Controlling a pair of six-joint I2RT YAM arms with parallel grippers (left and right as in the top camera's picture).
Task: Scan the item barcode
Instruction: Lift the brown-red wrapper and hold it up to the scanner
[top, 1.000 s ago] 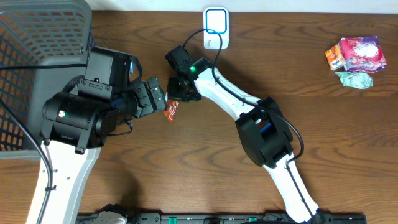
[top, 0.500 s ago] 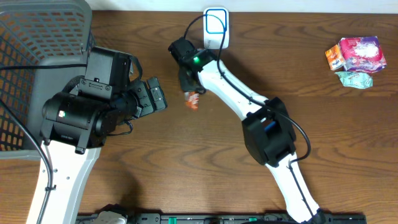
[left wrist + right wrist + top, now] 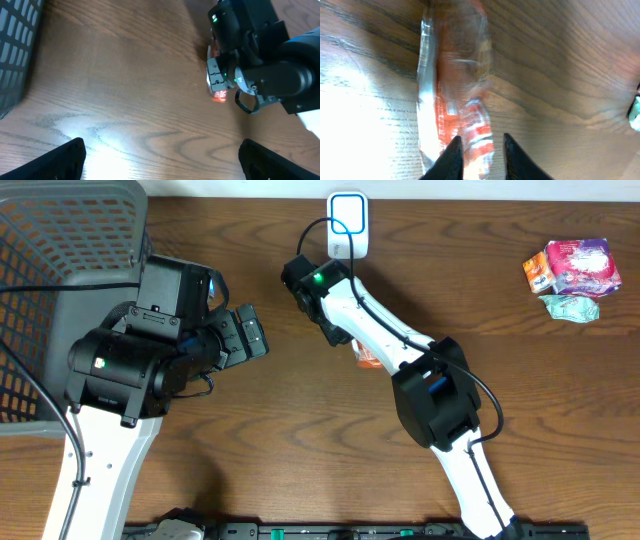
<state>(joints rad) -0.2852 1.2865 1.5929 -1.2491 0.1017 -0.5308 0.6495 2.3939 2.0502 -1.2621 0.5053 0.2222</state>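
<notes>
Since a second ago the packet [image 3: 368, 359] has swung right, away from the left gripper [image 3: 250, 332], which gapes empty. It is now mid-table at the right gripper [image 3: 480, 150], jaws barely parted; gripped or dropped, I cannot tell. Likely light, crinkly, slippery: pinch a sealed edge.

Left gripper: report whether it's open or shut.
Open: the left gripper shows fingers wide apart in its wrist view, nothing between them.

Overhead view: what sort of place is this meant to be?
Probably a mock shop checkout: a white barcode scanner at the far edge of the wooden table, a grey mesh basket at one side, and small snack packets at the other.
</notes>
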